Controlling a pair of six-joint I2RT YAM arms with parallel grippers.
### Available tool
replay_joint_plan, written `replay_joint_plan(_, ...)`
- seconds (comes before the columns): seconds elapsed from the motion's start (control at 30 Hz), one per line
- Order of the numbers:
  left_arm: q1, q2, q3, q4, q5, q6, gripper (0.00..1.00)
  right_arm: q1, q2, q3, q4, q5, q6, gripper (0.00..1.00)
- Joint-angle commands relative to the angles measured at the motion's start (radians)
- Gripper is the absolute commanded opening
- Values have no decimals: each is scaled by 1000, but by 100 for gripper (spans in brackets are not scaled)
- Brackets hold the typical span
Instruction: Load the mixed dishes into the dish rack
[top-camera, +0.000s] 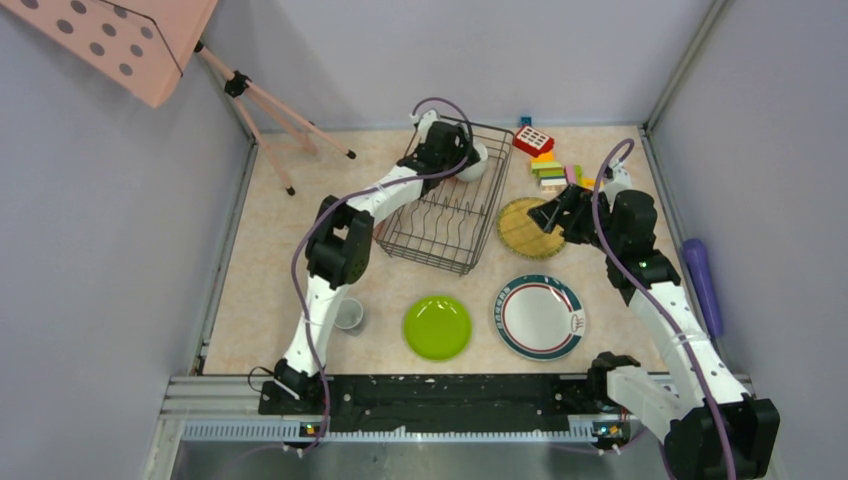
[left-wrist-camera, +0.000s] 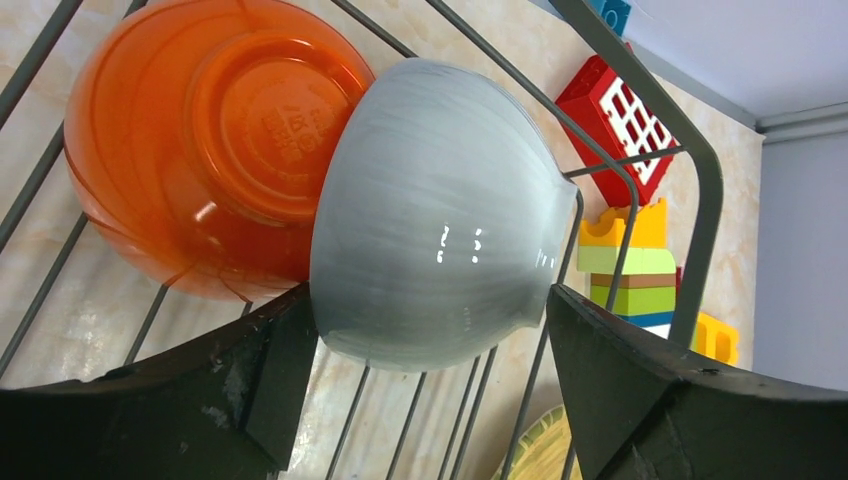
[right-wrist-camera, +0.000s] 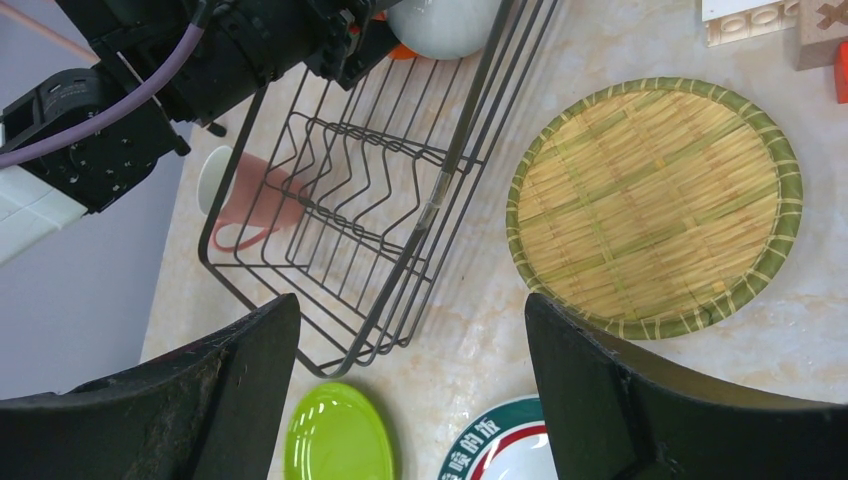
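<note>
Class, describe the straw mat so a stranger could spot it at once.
Find the dark wire dish rack at the far middle. Flat on the table beside its right side lies the straw mat. Unlike the glossy white plate next to it, it is woven, yellow with a green rim.

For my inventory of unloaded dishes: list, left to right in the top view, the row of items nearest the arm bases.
small whitish cup → lime-green plate → white plate with dark green-red rim
</note>
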Motion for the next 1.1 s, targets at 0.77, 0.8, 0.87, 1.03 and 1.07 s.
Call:
replay_joint_plan(0.77,21,-233,-228,313,95,-2,24,5,-9,26,37,-15,-10,81)
replay_joint_plan(0.8,22,-244,-242,330,103,-8,24,6,-12,26,35,-14,-10,81)
replay_joint_plan(0.87,23,-262,-267,356,122,-19,24,5,-16,25,32,-14,-10,81)
replay_joint_plan(1.03,27,-292,-318,415,199,-62,23,5,-18,25,30,-19,-7,81)
replay_joint_plan(1.07,28,-294,-324,422,222,-81,23,5,-18,25,30,-19,-6,81)
